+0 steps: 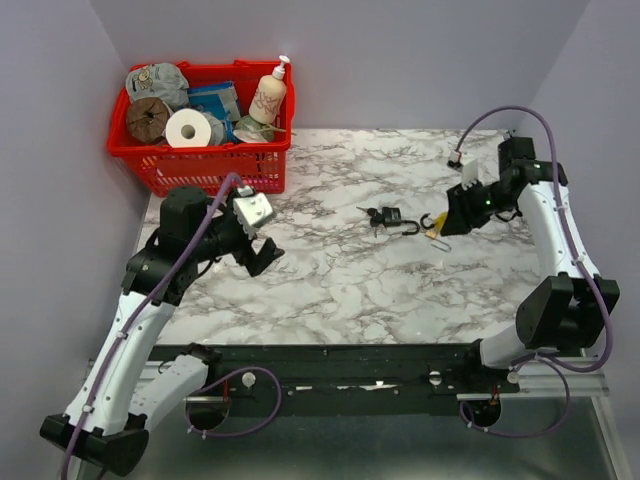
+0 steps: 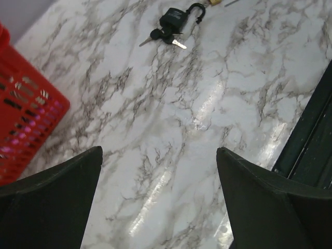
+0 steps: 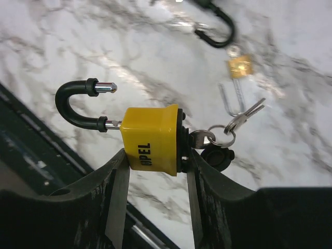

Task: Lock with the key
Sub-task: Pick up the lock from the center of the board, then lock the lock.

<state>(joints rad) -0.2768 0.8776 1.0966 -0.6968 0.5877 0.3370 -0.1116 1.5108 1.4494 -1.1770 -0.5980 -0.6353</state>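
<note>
Marble table (image 1: 330, 275) bears basket (image 1: 215, 172) and black padlock (image 2: 175, 18); right claw (image 3: 155, 158) grips yellow padlock (image 3: 153, 132).

Bright, even light falls from above. In the top view the table (image 1: 340, 280) is evenly lit, with a soft shadow under the left arm (image 1: 140, 310) and a faint lilac cast on the walls (image 1: 400, 60). In the left wrist view a white streak of glare crosses the table at centre, and the left gripper (image 2: 159, 155) reads as dark, soft-edged wedges. In the right wrist view the padlock (image 3: 153, 137) is sharp; the table behind is blurred and glare-streaked.
</note>
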